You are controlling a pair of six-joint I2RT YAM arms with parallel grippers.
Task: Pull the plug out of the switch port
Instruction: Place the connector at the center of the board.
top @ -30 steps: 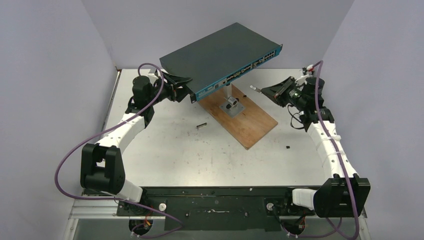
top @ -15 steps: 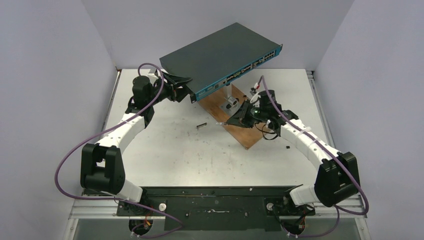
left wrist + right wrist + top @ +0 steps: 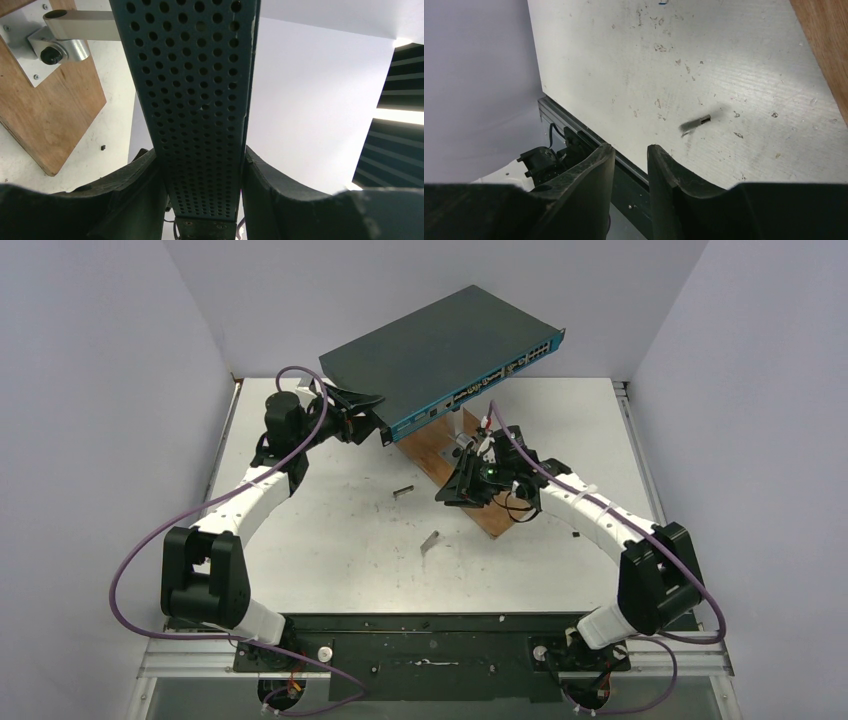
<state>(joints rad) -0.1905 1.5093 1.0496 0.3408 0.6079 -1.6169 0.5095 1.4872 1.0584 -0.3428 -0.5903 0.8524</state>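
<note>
Right arm has swung in from the far right side over the last second and now sits low over the near edge of the wooden board. A small dark piece is falling toward the table just in front of it, and it was not there half a second ago. It shows blurred in the right wrist view, so likely the plug, just dropped. If so, the pull is done and the plug is out and released.

A second small piece further back on the table is unchanged.

Right gripper: fingers a narrow gap apart, nothing between them, touching nothing, pointed down at bare table.

Left gripper: hasn't moved, closed on the left end of the switch. In the left wrist view its fingers press either side of the perforated side panel, bracing it.

The switch stays raised on its post above the board, tilted, blue socket face toward the right arm. Can't tell from the top view whether any socket is still occupied; too small.
</note>
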